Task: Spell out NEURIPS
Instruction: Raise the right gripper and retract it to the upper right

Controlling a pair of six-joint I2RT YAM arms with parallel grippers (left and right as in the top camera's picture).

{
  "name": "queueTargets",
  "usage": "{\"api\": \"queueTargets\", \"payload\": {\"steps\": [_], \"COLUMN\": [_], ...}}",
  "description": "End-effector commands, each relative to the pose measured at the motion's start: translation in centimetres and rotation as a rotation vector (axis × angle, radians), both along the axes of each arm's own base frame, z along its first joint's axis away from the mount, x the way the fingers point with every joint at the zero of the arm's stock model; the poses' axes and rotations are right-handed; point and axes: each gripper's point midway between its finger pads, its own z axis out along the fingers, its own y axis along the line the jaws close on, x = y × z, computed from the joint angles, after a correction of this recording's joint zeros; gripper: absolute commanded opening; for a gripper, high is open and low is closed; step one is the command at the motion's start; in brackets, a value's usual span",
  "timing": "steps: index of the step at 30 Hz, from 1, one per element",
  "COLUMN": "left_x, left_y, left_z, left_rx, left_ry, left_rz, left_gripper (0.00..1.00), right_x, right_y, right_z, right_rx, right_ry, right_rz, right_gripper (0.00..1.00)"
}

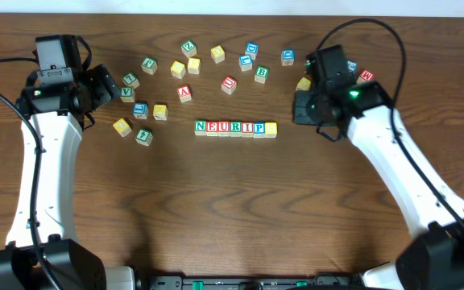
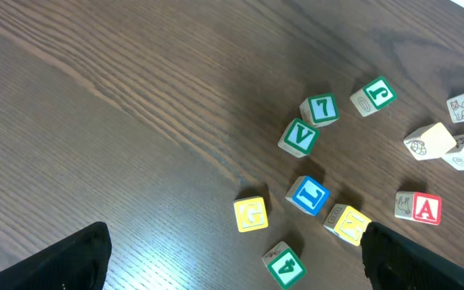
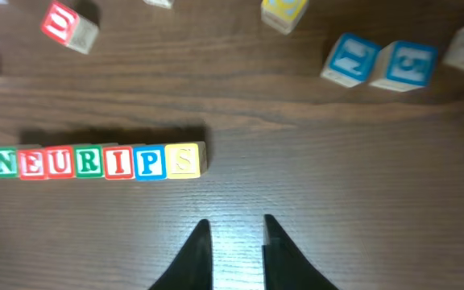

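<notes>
- NEURIPS blocks [image 3: 97, 161] lie in a row ahead and left of the right end effector [image 3: 236, 228], not touching it.
- Its jaws stand slightly apart, empty.
- The left end effector [image 2: 234, 242] gapes wide.

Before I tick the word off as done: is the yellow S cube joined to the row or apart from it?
Joined. The yellow S cube sits flush against the P cube, closing the row in line.

place: robot lab bench | cues: dark wood table [image 1: 232, 209]; white left arm [image 1: 45, 161]; white right arm [image 1: 393, 169]
</notes>
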Motion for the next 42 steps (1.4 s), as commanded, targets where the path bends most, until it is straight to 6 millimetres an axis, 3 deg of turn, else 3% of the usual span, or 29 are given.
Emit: {"api": "queueTargets", "payload": {"steps": [1, 9, 27, 42], "left_x": [0.2, 0.2, 0.2, 0.2], "left_y": [0.3, 0.3, 0.3, 0.3], "left_z": [0.2, 0.2, 0.2, 0.2], "left_rx": [0.007, 0.007, 0.007, 0.007], "left_ry": [-0.004, -0.004, -0.004, -0.004], "left_rz": [0.005, 0.005, 0.005, 0.005], "left_gripper": [0.98, 0.98, 0.98, 0.98], "right_x": [-0.6, -1.8, -3.0, -4.2], "right_y": [-1.1, -2.8, -3.1, -3.1], "right_z": [2.5, 5.2, 5.4, 8.6], "right_rx": [0.005, 0.015, 0.011, 0.054], "right_ry": [-0.054, -0.098, -0.075, -0.156], "right_rz": [-0.012, -0.036, -0.036, -0.027], "right_gripper": [0.19, 0.25, 0.38, 0.57]}}
